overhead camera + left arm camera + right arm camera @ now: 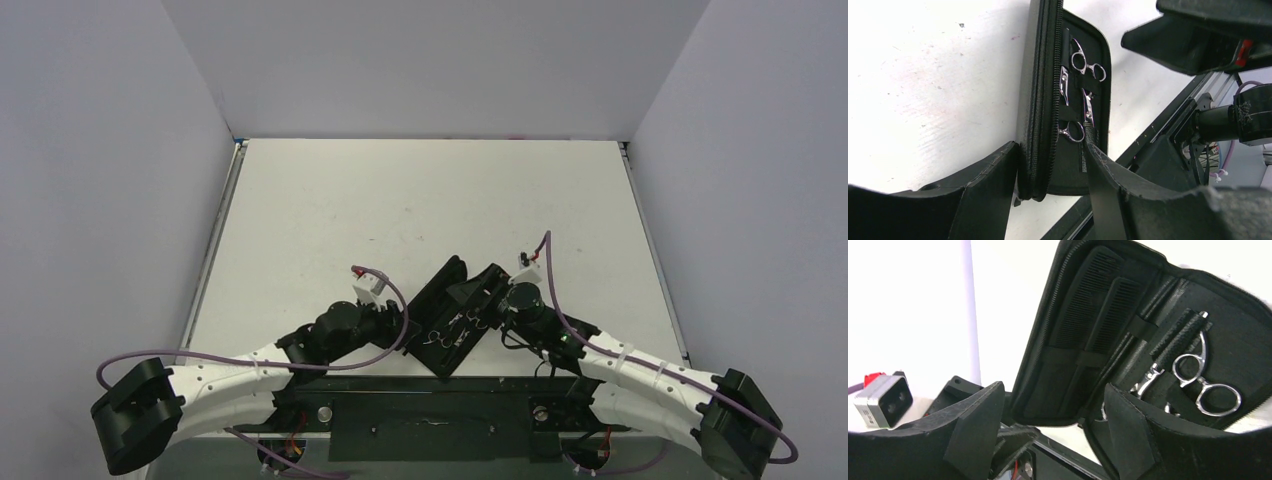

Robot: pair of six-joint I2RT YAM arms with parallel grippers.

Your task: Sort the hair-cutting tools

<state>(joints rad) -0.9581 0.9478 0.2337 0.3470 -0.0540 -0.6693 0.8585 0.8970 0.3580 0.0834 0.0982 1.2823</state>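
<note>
Left hand (pixel 1051 145): low over the white worktop (pixel 400 200), fingers open astride the near end of the black rectangular zip case's raised half.
Right hand (pixel 1054 387): facing the case's inside, fingers spread.
Case: open, between both arms.
Thin silver metal scissors (pixel 1088 106): strapped in one half.
Slim black plastic combs (pixel 1085 305): pocketed in the other half.

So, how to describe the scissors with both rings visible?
Find the open black case at the table's near edge. In its strapped half lie the scissors: only this pair shows both silver rings.
</note>
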